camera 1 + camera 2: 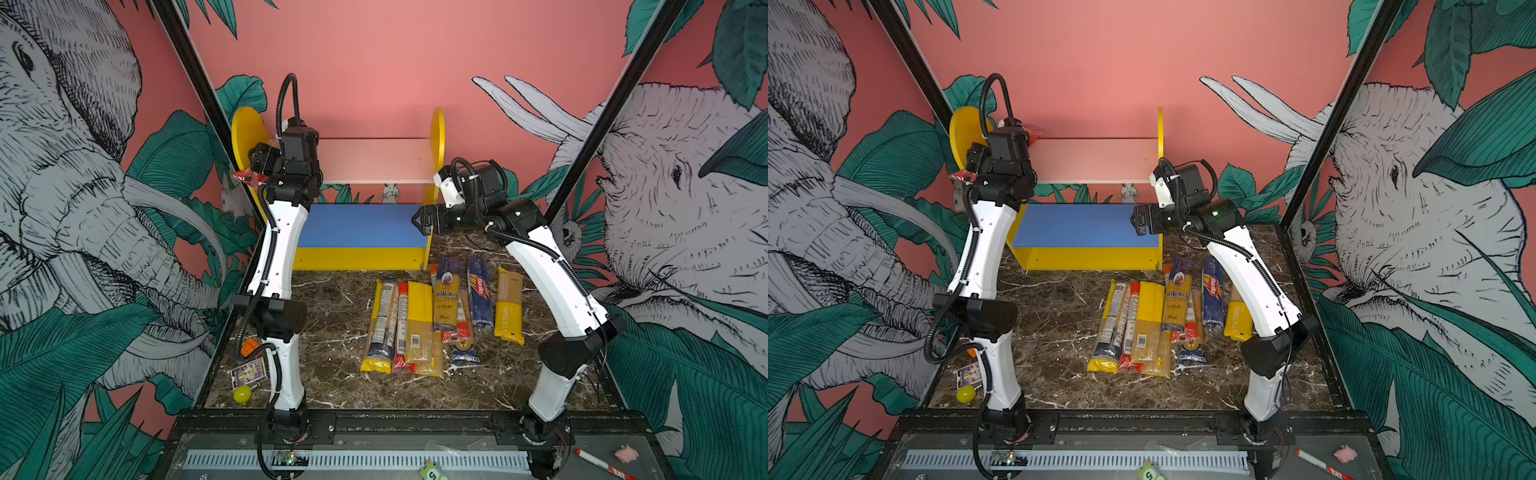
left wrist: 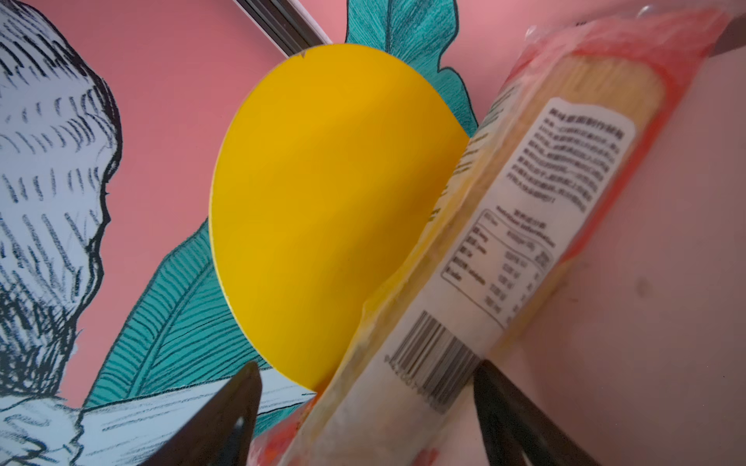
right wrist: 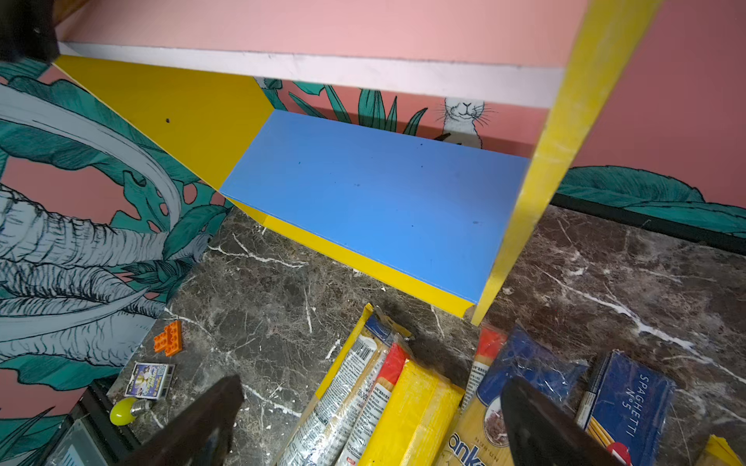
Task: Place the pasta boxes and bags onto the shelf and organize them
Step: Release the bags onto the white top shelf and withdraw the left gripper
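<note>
A clear spaghetti bag with red ends (image 2: 524, 210) lies on the shelf's pale pink upper board (image 1: 374, 160), at its left end beside the yellow round side panel (image 2: 323, 201). My left gripper (image 2: 367, 365) stands open around this bag; one finger is well off it. In both top views the arm hides most of the bag, and only red ends (image 1: 245, 176) (image 1: 1034, 134) stick out. Several pasta bags (image 1: 419, 328) and the dark blue Barilla box (image 1: 479, 291) lie side by side on the marble table. My right gripper (image 3: 374, 382) hovers open and empty by the blue lower board (image 1: 361, 224).
An orange toy brick (image 1: 250, 345), a small card box (image 1: 248, 372) and a yellow bulb (image 1: 242, 393) sit at the table's front left. A red marker (image 1: 602, 463) and a pink lump (image 1: 626, 454) lie on the front ledge. Patterned walls close in on both sides.
</note>
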